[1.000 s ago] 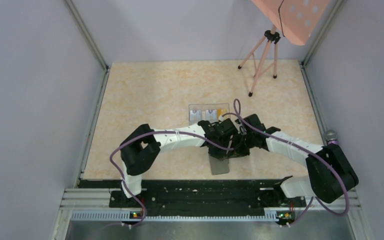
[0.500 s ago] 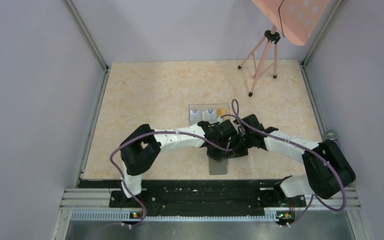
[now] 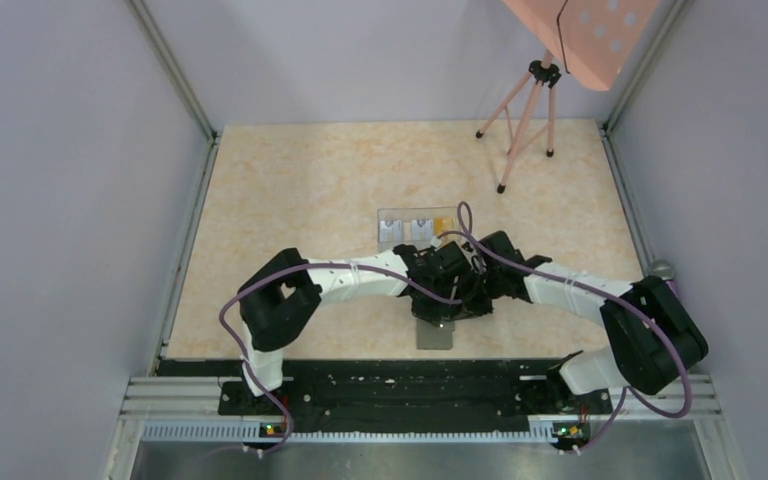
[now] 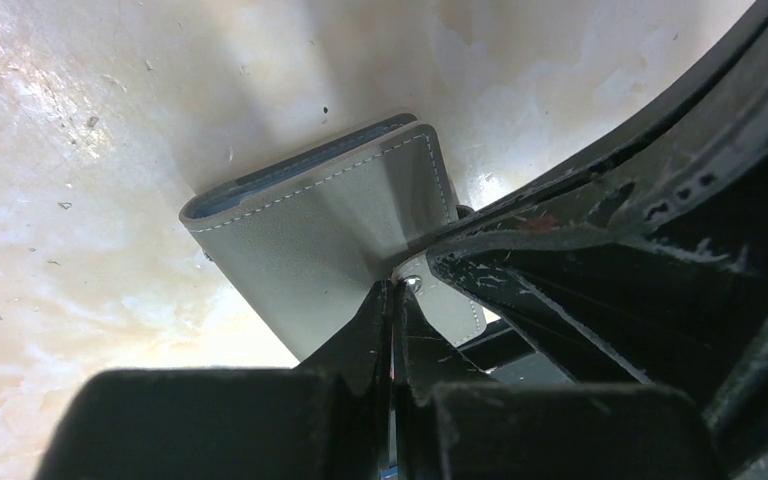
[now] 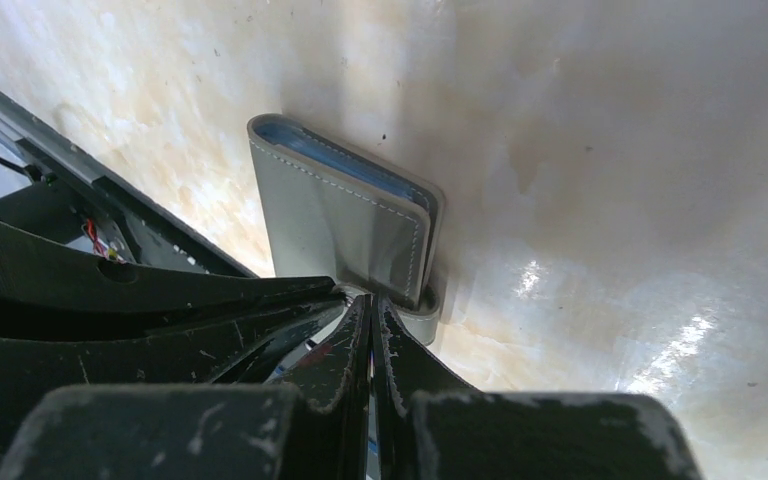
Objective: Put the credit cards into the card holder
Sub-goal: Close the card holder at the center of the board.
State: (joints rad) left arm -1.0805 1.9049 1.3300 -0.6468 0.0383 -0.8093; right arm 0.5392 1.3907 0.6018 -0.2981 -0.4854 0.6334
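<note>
The card holder [image 3: 437, 335] is a grey folded wallet lying near the table's front edge, half hidden under both grippers. In the left wrist view the card holder [image 4: 325, 225] shows a blue inner edge. My left gripper [image 4: 397, 287] is shut, its tips pinching the cover by the snap tab [image 4: 450, 310]. In the right wrist view my right gripper [image 5: 370, 298] is shut on the card holder's [image 5: 335, 215] lower edge. Both grippers meet above it [image 3: 457, 290]. The credit cards [image 3: 418, 226], pale grey and orange, lie in a clear box behind the grippers.
The clear three-compartment box [image 3: 390, 214] sits just behind the grippers. A pink tripod [image 3: 520, 120] stands at the back right under a pink perforated board [image 3: 585, 35]. Grey walls close in the table on three sides. The black base rail [image 3: 400, 385] runs along the front.
The right arm has shifted a little left. The card holder has slid slightly left. Both grippers stay shut.
</note>
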